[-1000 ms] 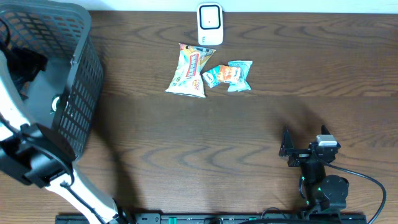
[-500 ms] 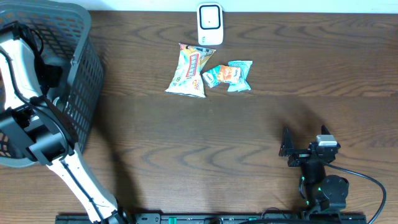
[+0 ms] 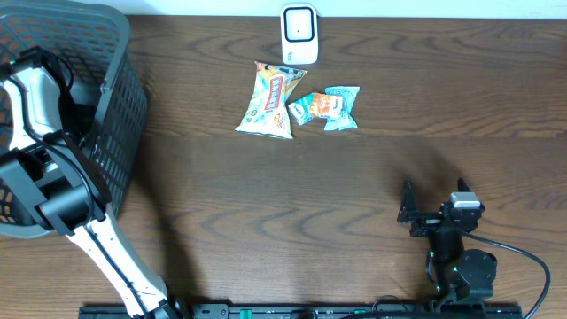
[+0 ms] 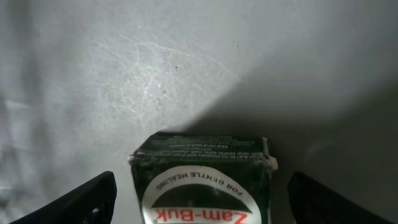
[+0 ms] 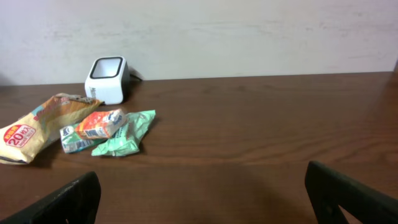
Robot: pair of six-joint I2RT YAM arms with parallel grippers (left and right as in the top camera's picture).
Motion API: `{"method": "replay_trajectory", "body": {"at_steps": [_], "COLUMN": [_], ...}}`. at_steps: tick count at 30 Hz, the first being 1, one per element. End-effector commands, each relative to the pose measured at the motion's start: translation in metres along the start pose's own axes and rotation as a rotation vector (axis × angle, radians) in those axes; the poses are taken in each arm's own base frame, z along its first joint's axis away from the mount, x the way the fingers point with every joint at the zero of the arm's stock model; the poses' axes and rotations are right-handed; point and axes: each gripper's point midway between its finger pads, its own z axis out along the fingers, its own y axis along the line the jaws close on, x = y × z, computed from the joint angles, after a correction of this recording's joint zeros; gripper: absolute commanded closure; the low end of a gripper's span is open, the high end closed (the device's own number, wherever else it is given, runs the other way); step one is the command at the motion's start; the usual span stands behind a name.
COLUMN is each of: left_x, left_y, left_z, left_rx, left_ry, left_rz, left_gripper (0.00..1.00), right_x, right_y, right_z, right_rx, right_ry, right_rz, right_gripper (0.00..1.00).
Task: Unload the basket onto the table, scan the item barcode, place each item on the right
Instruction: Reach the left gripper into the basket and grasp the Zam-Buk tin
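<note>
At upper left of the overhead frame, inside the dark mesh basket (image 3: 124,115), the left fingers (image 4: 93,199) stand spread either side of a dark green Zam-Buk box (image 4: 202,168), not touching it. Picking looks to be the step in hand: next they must close on the box, then carry it to the white barcode scanner (image 3: 299,34). The right fingers (image 5: 68,202) sit spread and empty at lower right.

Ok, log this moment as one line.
left gripper: open around Zam-Buk box, inside basket | right gripper: open, empty | scanner: nothing presented | scan: not yet done
</note>
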Motion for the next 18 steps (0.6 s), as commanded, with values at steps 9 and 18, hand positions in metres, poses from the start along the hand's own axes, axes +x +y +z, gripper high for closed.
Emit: {"method": "replay_trajectory", "body": {"at_steps": [9, 18], "left_x": [0.022, 0.027], "left_y": [-0.010, -0.008], "left_z": [0.036, 0.042], "left_rx": [0.059, 0.058], "left_ry": [0.089, 0.108], "left_rz": [0.053, 0.081], "left_gripper": [0.13, 0.26], "right_x": [0.001, 0.001], "right_y": [-0.003, -0.003], "right_z": [0.000, 0.000], "right_rx": [0.016, 0.016], "right_ry": [0.004, 0.004], "right_rz": [0.011, 0.011], "right_gripper": [0.01, 0.01]}}
